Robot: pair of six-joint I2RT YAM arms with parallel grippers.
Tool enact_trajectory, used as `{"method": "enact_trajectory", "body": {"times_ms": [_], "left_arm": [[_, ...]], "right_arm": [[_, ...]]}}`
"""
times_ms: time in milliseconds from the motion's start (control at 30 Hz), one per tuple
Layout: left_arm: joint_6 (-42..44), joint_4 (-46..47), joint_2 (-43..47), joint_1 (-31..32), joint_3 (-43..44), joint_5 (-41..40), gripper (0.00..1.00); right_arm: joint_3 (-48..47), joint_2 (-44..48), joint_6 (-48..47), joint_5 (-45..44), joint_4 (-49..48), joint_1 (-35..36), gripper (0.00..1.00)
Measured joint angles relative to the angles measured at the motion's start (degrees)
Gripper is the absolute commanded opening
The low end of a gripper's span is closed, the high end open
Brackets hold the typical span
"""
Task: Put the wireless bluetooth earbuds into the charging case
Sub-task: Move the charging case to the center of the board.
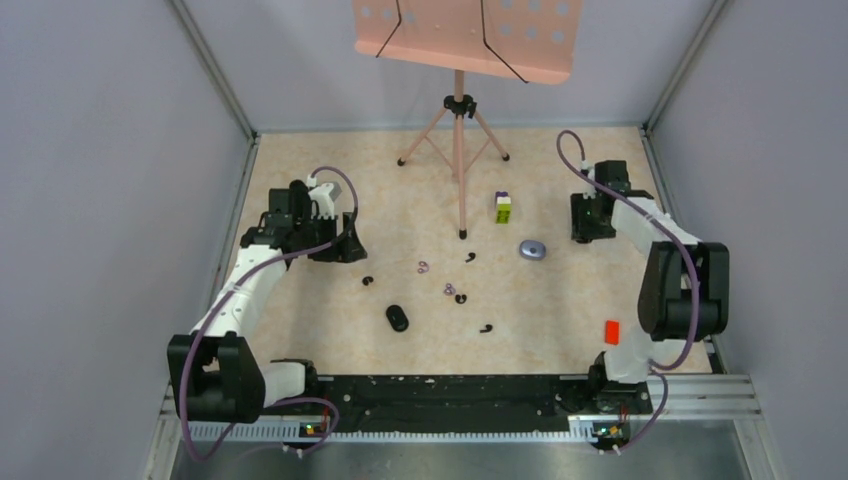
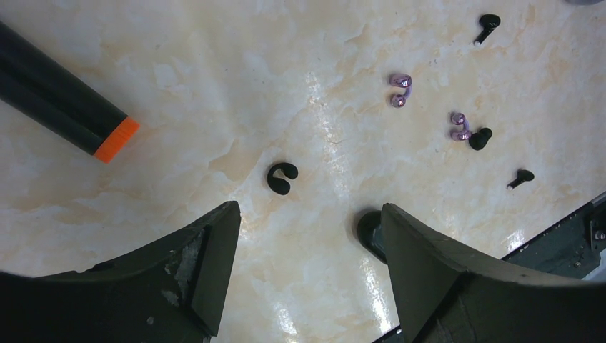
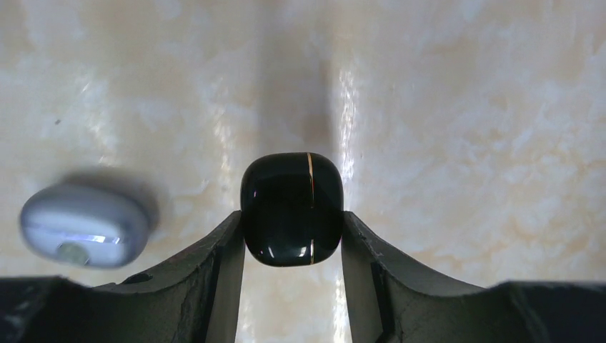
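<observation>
**Marbled desk [image 1: 560, 300]: right fingers [image 3: 214, 286] pinch a black case [image 3: 291, 209], left fingers [image 2: 207, 271] spread near loose earbuds [image 2: 459, 126]**

Grey walls close in the desk on three sides. A pink music stand [image 1: 465, 35] on a tripod [image 1: 459, 103] stands at the far edge.

At the far right of the desk, the right fingers press on two opposite sides of the black case. It is a glossy rounded square with a thin gold line. Whether it touches the desk cannot be told. To its left in the right wrist view, a grey case [image 3: 84, 225] lies blurred on the desk, apart from the fingers.

At the left of the desk, the left fingers are spread wide with nothing between them. Just ahead of them lies a black comma-shaped earbud [image 2: 281, 177]. Farther on are two purple ones. One lies alone [image 2: 400, 89], and the other sits just beside a black bud [image 2: 480, 138]. Two more black buds lie apart, one beyond this group [image 2: 487, 25] and one nearer the arm bases [image 2: 522, 177]. All six rest loose on the desk, well apart from the pinched case.

An oval case [image 1: 397, 318], also black, lies toward the near edge. In the left wrist view it is partly hidden behind a finger. A black rod [image 2: 64, 100] with an orange tip crosses the corner of that view. A green-and-purple block [image 1: 503, 207] stands between the tripod and the right fingers.
</observation>
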State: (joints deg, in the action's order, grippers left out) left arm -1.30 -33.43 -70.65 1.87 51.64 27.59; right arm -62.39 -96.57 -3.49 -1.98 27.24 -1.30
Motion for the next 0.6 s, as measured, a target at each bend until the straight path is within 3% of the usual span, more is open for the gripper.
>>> {"method": "enact_trajectory", "body": {"times_ms": [200, 467, 500, 533, 600], "left_arm": [[-0.02, 0.09, -0.02, 0.00, 0.00, -0.02, 0.77], [0.50, -0.13, -0.46, 0.00, 0.00, -0.22, 0.77], [0.83, -0.22, -0.50, 0.00, 0.02, -0.26, 0.77], [1.14, -0.33, -0.50, 0.00, 0.02, -0.31, 0.77], [1.53, -0.55, -0.50, 0.00, 0.07, -0.35, 0.77]], "right_arm": [[2.82, 10.56, 7.39, 5.18, 6.32, 0.00, 0.32], [10.93, 11.08, 17.59, 11.43, 11.26, 4.02, 0.31], [11.37, 10.78, 18.23, 11.76, 11.63, 5.11, 0.35], [11.65, 10.49, 18.80, 12.04, 11.78, 6.14, 0.47], [12.28, 10.23, 19.69, 12.50, 11.78, 7.82, 0.86]]}}
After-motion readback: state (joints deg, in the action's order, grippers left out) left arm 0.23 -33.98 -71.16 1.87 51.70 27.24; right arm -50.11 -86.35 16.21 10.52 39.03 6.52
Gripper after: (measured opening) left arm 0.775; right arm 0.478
